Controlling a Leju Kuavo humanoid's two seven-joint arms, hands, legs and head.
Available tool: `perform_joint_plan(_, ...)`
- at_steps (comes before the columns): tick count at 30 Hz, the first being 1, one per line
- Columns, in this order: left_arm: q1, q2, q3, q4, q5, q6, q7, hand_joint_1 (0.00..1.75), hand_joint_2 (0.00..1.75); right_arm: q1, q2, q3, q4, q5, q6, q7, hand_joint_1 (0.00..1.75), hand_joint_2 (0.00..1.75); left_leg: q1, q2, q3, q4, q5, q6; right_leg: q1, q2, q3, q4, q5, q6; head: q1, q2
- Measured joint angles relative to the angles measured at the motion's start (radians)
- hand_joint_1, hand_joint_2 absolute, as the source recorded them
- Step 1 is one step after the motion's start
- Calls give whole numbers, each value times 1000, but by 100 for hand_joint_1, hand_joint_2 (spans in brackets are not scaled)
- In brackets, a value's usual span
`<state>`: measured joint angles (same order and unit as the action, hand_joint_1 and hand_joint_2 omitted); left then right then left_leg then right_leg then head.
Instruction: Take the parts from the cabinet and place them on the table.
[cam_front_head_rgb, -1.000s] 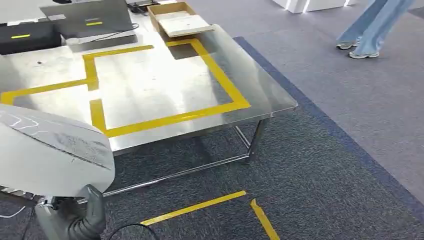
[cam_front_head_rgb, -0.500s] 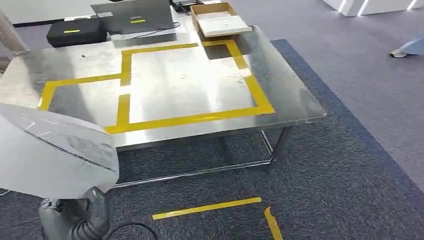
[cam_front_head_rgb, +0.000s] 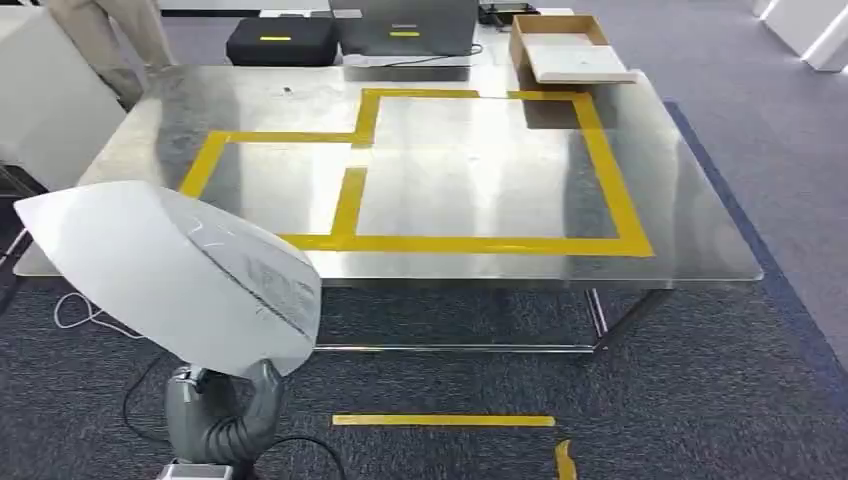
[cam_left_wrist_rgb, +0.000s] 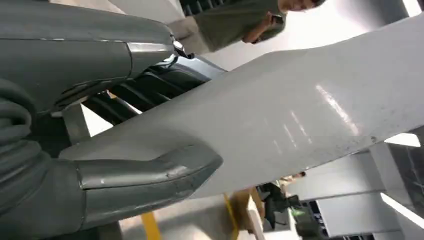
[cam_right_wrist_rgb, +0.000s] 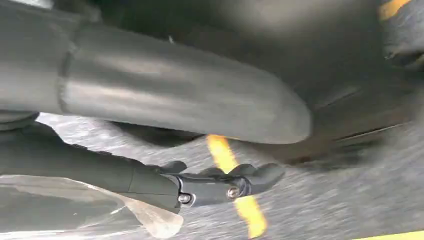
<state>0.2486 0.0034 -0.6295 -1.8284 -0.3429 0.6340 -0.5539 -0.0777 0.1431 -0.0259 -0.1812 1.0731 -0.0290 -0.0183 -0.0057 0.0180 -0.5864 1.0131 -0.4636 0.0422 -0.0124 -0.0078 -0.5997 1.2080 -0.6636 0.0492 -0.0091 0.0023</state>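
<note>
A large white curved panel part (cam_front_head_rgb: 180, 270) is gripped at its lower edge by my left hand (cam_front_head_rgb: 215, 415), low at the left in the head view. It hangs over the carpet in front of the steel table's (cam_front_head_rgb: 470, 170) near left corner. In the left wrist view the grey thumb (cam_left_wrist_rgb: 150, 175) presses on the panel's (cam_left_wrist_rgb: 300, 115) white face, with the dark fingers behind it. The table carries yellow tape rectangles (cam_front_head_rgb: 610, 190) and no parts. My right hand (cam_right_wrist_rgb: 175, 100) hangs over the carpet with thumb and fingers apart, holding nothing.
At the table's far edge stand a cardboard box with a white sheet (cam_front_head_rgb: 565, 50), a grey laptop (cam_front_head_rgb: 405, 25) and a black case (cam_front_head_rgb: 275, 40). A person (cam_front_head_rgb: 100, 40) stands beyond the far left corner by a white board (cam_front_head_rgb: 45, 100). Cables (cam_front_head_rgb: 80, 315) and yellow tape (cam_front_head_rgb: 440, 420) lie on the carpet.
The whole picture has shifted as the camera turned: the table now sits square and centred ahead. My left hand still holds the white panel.
</note>
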Motion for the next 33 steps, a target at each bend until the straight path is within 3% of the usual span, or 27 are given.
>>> perform_joint_plan(1,-4,2,-2,6,2,-2,-1,175,175,0,-15,-3,0,-1,0,5,0,0,-1,-5,0,0,-1,2,1,6,-41,68,-19,2,0,0)
perform_joint_plan(2,-8,3,-7,14,4,-4,-2,175,175,4,-27,-6,0,-2,0,6,0,0,-1,-14,1,1,-2,3,2,6,-69,102,-14,3,2,0)
perform_joint_plan(9,-11,3,-8,16,5,-5,-2,175,175,6,-33,-8,0,-2,0,6,0,0,-1,-18,2,1,-2,3,2,6,-72,97,1,4,1,0)
perform_joint_plan(10,-16,5,-13,24,6,-5,-3,175,175,6,-40,-9,0,-2,0,6,0,0,0,-28,5,2,-4,1,1,6,-43,2,82,3,1,0)
perform_joint_plan(11,-25,7,-18,33,7,-6,-7,175,175,4,-44,-15,0,-2,0,6,0,0,-5,-42,-1,15,-13,-16,0,21,45,-193,148,-10,1,0)
perform_joint_plan(14,-27,9,-20,38,11,-6,-11,175,175,6,-46,-15,0,38,-2,36,0,0,-3,-42,2,12,-12,-24,1,21,47,-200,154,-21,3,0)
perform_joint_plan(15,-27,10,-19,38,17,-8,-15,175,175,6,-46,-6,0,77,-1,64,0,0,-4,-42,2,7,-3,6,2,21,47,-202,156,-19,0,0)
perform_joint_plan(16,-28,10,-19,39,21,-11,-18,175,175,4,-46,8,0,101,0,83,0,0,-5,-42,3,7,-8,18,2,21,47,-202,156,-20,2,0)
perform_joint_plan(24,-30,4,-14,42,64,-46,-74,175,175,2,-43,28,0,133,-23,132,0,0,-6,-42,5,7,-8,15,2,20,49,-202,155,-20,1,0)
perform_joint_plan(28,-54,-18,-5,49,75,-74,-105,175,175,9,-40,27,0,122,-50,140,0,0,-9,-42,7,-6,-10,15,2,17,56,-215,153,-14,1,0)
perform_joint_plan(29,-58,-27,-2,51,85,-77,-112,175,175,11,-40,28,-1,130,-50,147,0,0,7,-41,26,-34,3,7,2,18,58,-217,151,-10,1,0)
perform_joint_plan(30,-65,-34,2,55,103,-79,-123,175,175,14,-40,29,-1,143,-47,154,0,0,5,-40,37,-46,5,3,2,15,48,-196,139,-5,5,0)
perform_joint_plan(31,-73,-43,6,59,124,-79,-133,175,175,17,-40,30,-1,154,-42,162,0,0,6,-39,38,-47,5,5,1,16,18,-137,105,-2,8,0)
perform_joint_plan(33,-80,-56,14,71,145,-75,-139,175,175,16,-40,34,-1,164,-42,163,0,0,5,-37,38,-45,0,5,0,16,-64,20,37,8,10,0)
